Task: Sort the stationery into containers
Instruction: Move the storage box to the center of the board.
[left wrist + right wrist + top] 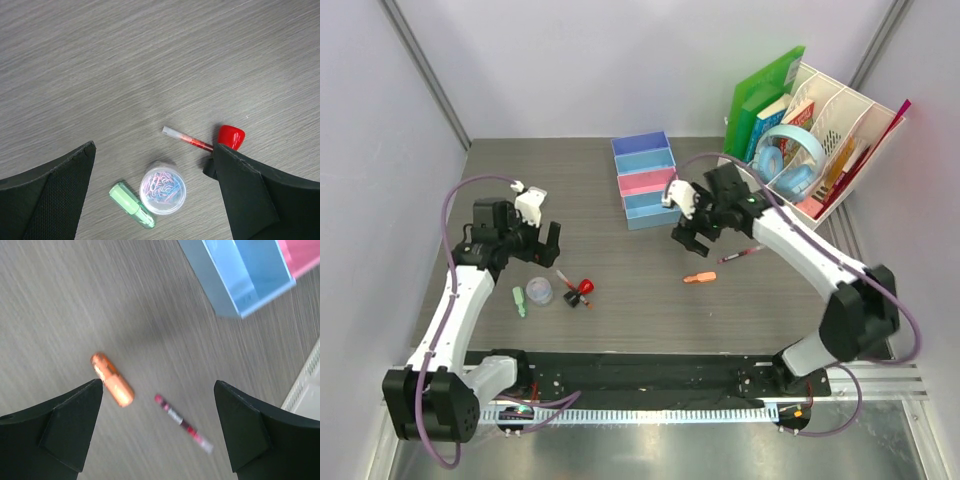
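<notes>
Grey wood-grain tabletop [640, 310] sits between plain white walls. At its rear centre four open trays are joined in a row: one purple-blue tray [640, 143], one light blue tray [645, 161], one pink tray [648, 182] and a second light blue tray [653, 208] nearest the arms.

Loose stationery lies in two groups. On the left are one green piece [131, 205], touching or just beside one round clear tub [162, 187] of coloured paper clips, one slim red pen [187, 140] and one red cap [231, 136]. On the right are one orange piece [112, 379] and a second slim pen [182, 423] just beside it; its barrel may carry printing, but it is too blurred to read. None of these items is in a tray.

The left gripper [535, 247] hangs above the left group with its jaws spread wide, holding and touching nothing. The right gripper [697, 232] hangs by the nearest tray, jaws equally wide and empty.

At the rear right, a white perforated desk organizer [840, 125] holds blue headphones [790, 160] and books.
</notes>
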Controlling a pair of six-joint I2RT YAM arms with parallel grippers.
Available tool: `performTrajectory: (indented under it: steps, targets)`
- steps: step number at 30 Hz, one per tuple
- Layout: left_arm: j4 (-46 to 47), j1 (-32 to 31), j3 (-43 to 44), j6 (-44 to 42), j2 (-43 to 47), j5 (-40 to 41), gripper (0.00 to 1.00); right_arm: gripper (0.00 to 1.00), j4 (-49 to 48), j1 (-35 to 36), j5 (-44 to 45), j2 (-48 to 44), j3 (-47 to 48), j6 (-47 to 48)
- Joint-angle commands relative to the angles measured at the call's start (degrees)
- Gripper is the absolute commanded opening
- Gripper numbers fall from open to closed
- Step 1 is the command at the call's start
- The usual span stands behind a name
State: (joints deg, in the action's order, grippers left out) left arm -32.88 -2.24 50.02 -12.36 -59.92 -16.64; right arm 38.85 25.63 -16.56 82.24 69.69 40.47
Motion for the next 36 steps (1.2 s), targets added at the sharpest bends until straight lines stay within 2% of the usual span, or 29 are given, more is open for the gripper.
performTrajectory:
  steps: [1, 3, 12, 17, 22, 28, 30, 36]
  targets:
    - [1.3, 0.1, 1.4, 0.5, -1.3, -0.2, 1.00, 0.97, -7.0, 2.5, 6.7, 10.3, 7.8, 2.1]
    - [1.5, 0.2, 1.2, -0.3, -1.9, -0.1, 1.00, 0.96, -8.8, 2.4, 10.3, 17.1, 13.3, 0.8]
    - [1.7, 0.2, 1.2, -1.4, -2.7, -0.4, 1.00, 0.96, -26.5, 2.2, 27.5, 29.0, 24.4, -4.5]
    - [1.7, 0.1, 0.3, -1.3, -2.3, -0.9, 1.00, 0.96, -24.6, 1.5, 30.9, 35.9, 32.8, -6.4]
    - [1.2, 0.1, -0.5, -2.5, -1.4, -0.7, 1.00, 0.97, -23.3, 1.5, 31.1, 37.0, 31.1, -6.7]
    - [0.5, 0.2, -1.2, -3.3, -0.8, -1.1, 1.00, 0.96, -23.6, 0.6, 32.9, 31.6, 25.6, -12.0]
    - [0.5, 0.1, -1.6, -3.5, -0.7, -1.5, 1.00, 0.95, -26.4, 0.2, 34.7, 28.4, 23.3, -13.3]
    - [0.8, 0.1, -1.7, -3.6, -1.3, -2.4, 1.00, 0.94, -29.0, -1.3, 38.1, 26.3, 18.3, -13.7]
